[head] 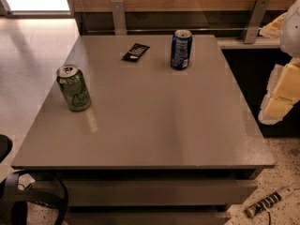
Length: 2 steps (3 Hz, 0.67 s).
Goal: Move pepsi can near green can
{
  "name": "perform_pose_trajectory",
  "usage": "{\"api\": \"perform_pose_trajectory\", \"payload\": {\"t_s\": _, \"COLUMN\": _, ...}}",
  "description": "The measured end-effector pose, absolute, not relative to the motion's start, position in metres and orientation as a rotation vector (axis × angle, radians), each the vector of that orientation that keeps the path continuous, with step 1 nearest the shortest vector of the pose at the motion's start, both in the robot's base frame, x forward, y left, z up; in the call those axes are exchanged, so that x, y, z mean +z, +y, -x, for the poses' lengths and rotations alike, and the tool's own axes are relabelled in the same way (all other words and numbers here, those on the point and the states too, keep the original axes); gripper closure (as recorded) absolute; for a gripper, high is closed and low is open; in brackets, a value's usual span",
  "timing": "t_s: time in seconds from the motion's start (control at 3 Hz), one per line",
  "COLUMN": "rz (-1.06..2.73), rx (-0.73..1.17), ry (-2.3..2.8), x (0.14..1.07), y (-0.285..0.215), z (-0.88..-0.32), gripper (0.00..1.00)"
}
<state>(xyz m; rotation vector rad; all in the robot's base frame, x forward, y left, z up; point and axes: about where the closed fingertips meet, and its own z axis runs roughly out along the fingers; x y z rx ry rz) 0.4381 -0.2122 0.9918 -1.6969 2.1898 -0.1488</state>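
Note:
The pepsi can [181,49], dark blue with a silver top, stands upright at the far middle of the grey table [154,125]. The green can [73,87], light green with pale swirls, stands upright near the table's left edge, well apart from the blue can. My gripper [280,95], white and yellow, hangs at the right edge of the view, beyond the table's right side and level with its middle. It touches neither can and holds nothing that I can see.
A small dark snack packet [136,52] lies flat on the far part of the table, left of the pepsi can. A wooden wall with metal brackets [119,17] runs behind the table. Part of a black chair stands at the lower left.

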Motion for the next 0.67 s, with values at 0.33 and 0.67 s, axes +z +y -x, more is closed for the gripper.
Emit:
{"api": "perform_pose_trajectory", "payload": {"t_s": 0.33, "rz": 1.693, "rx": -0.151, "ry": 2.188, "x": 0.992, "y": -0.212, "z": -0.439, "gripper": 0.0}}
{"api": "perform_pose_trajectory", "payload": {"t_s": 0.67, "rz": 1.62, "rx": -0.159, "ry": 2.184, "x": 0.992, "y": -0.218, "z": -0.456, "gripper": 0.0}}
